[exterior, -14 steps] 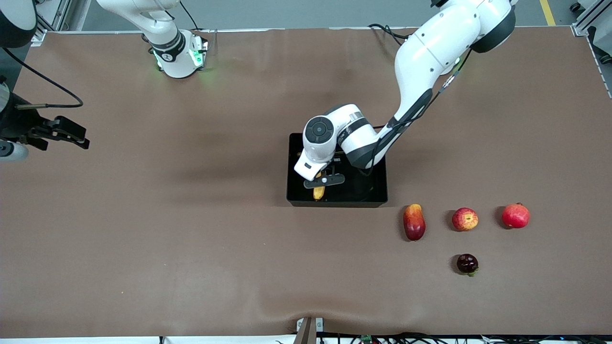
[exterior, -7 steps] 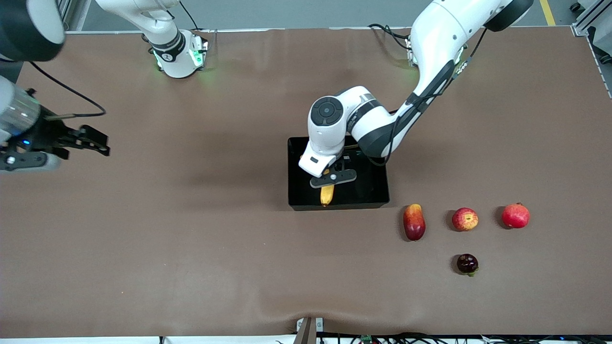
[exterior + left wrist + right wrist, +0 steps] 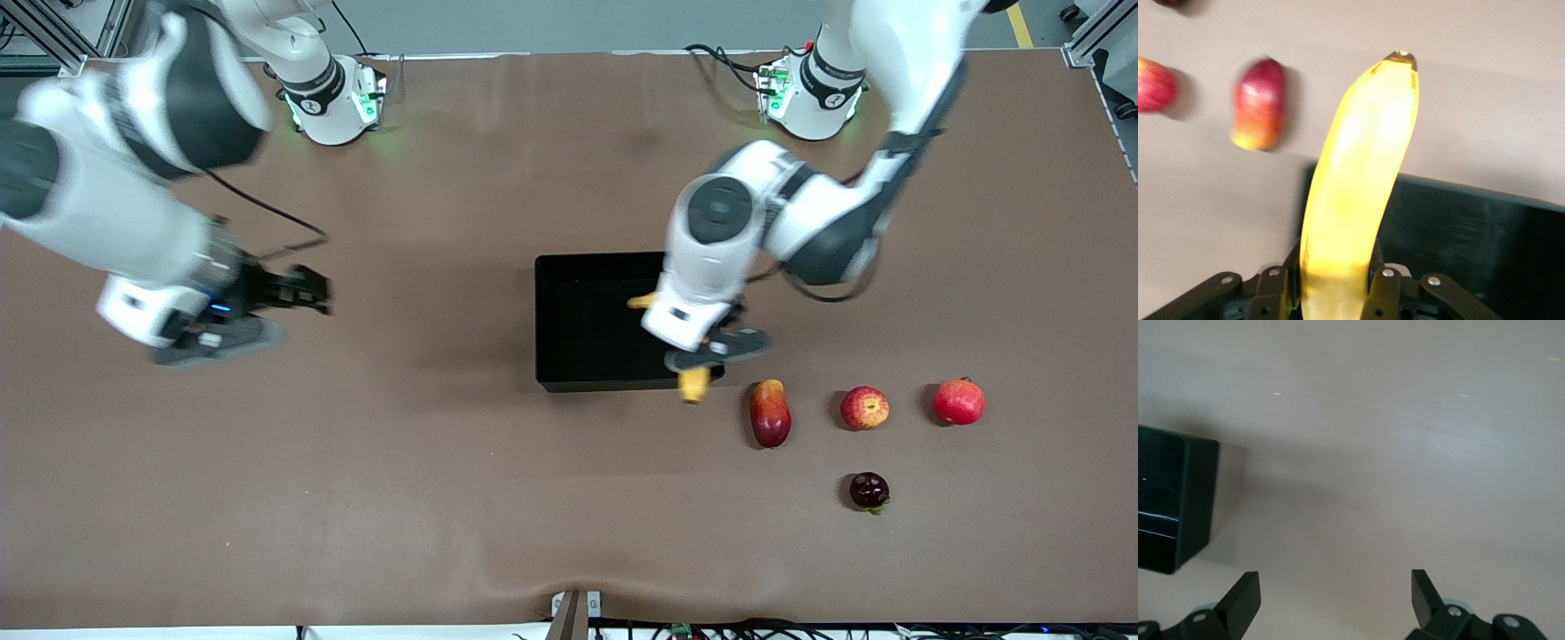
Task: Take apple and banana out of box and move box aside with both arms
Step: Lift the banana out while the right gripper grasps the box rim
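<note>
My left gripper [image 3: 711, 353] is shut on the yellow banana [image 3: 693, 383] and holds it in the air over the box's corner toward the left arm's end; the banana fills the left wrist view [image 3: 1358, 193]. The black box [image 3: 591, 320] sits mid-table and shows in the left wrist view [image 3: 1471, 233] and the right wrist view [image 3: 1168, 500]. The small red apple with yellow streaks [image 3: 864, 407] lies on the table beside the mango [image 3: 770, 412]. My right gripper [image 3: 307, 292] is open and empty over bare table toward the right arm's end; it shows in the right wrist view [image 3: 1335, 587].
A larger plain red fruit [image 3: 958, 401] lies beside the apple toward the left arm's end. A dark purple fruit [image 3: 869, 491] lies nearer the camera than the apple. The mango [image 3: 1258, 103] also shows in the left wrist view.
My left gripper has lifted the banana out of the box and carried it toward the left arm's end. My right gripper has swung in toward the box.
</note>
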`<act>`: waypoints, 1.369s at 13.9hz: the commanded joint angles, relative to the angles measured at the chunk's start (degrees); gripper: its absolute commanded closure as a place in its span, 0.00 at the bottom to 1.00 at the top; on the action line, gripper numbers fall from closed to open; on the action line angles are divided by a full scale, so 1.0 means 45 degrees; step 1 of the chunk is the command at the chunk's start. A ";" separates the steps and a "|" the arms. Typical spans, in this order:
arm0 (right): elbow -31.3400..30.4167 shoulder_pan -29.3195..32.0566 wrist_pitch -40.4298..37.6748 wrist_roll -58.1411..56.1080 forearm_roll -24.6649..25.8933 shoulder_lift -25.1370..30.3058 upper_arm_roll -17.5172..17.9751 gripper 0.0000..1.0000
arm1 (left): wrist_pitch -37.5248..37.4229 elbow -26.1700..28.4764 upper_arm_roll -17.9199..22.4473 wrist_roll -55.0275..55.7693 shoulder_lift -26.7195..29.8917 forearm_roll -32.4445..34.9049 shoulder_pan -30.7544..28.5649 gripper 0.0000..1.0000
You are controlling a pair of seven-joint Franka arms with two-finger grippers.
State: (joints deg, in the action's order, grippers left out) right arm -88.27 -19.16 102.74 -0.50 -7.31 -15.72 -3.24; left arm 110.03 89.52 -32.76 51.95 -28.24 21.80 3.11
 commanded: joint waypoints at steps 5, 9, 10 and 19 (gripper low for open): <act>0.0280 -0.2418 0.2671 0.1650 -0.2361 -0.2910 -0.0140 0.00 | 0.0432 0.2582 -0.0162 -0.2909 0.0649 -0.0236 -0.3969 1.00; 0.0261 -0.3865 0.4238 0.3136 -0.2303 -0.3927 -0.0159 0.00 | 0.3081 0.5296 -0.0162 -0.3360 0.0788 -0.0061 -0.4989 1.00; 0.0261 -0.4119 0.4240 0.3157 -0.2302 -0.4103 -0.0159 0.00 | 0.3785 0.5746 -0.0142 -0.3380 0.0652 0.0095 -0.4989 1.00; -0.0676 -0.5352 0.6388 0.3782 -0.1736 -0.5315 -0.0198 0.48 | 0.4610 0.6102 -0.0103 -0.3380 -0.1009 0.1990 -0.5886 1.00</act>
State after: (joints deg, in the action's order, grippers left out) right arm -90.74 -42.07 130.65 14.44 -16.32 -39.85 -3.45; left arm 129.35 116.81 -32.60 37.01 -32.24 28.86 -21.66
